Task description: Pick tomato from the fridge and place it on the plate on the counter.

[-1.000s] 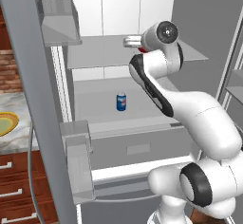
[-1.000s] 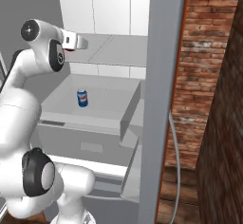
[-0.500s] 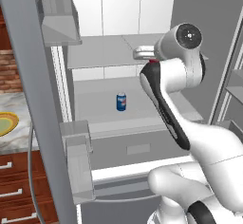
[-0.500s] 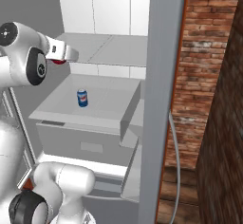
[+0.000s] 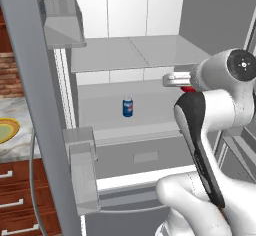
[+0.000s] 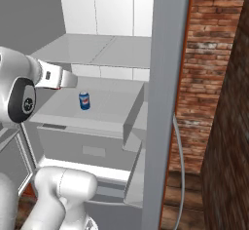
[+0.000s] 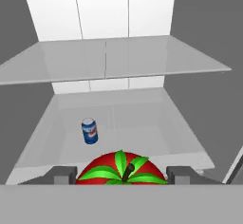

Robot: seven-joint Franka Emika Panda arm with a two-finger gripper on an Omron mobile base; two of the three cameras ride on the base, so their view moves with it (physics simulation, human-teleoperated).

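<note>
From the left base view, the fridge (image 5: 130,55) stands open with its white back wall and pale grey shelves, and a blue soda can (image 5: 128,107) stands upright alone on the middle shelf, well back from the shelf's front lip. To the far left, past the open door's edge, a slice of the marbled counter (image 5: 15,147) carries the plate (image 5: 6,131) (just its yellow rim and green centre peek out). The gripper (image 5: 184,83) sits at the shelf's right front, a sliver of red tomato (image 5: 187,88) showing under it. In the right base view the same shelf runs wide and bare around the can (image 6: 84,100), with a grey drawer front below; a brick wall (image 6: 204,68) closes in on the right beyond the door edge, and the gripper (image 6: 68,81) juts in from the left. The hand view looks along the shelf: the tomato (image 7: 121,169), green leaves up, is pinched between the two fingertips (image 7: 64,174), with the can (image 7: 89,131) beyond it and open shelf on either side.
</note>
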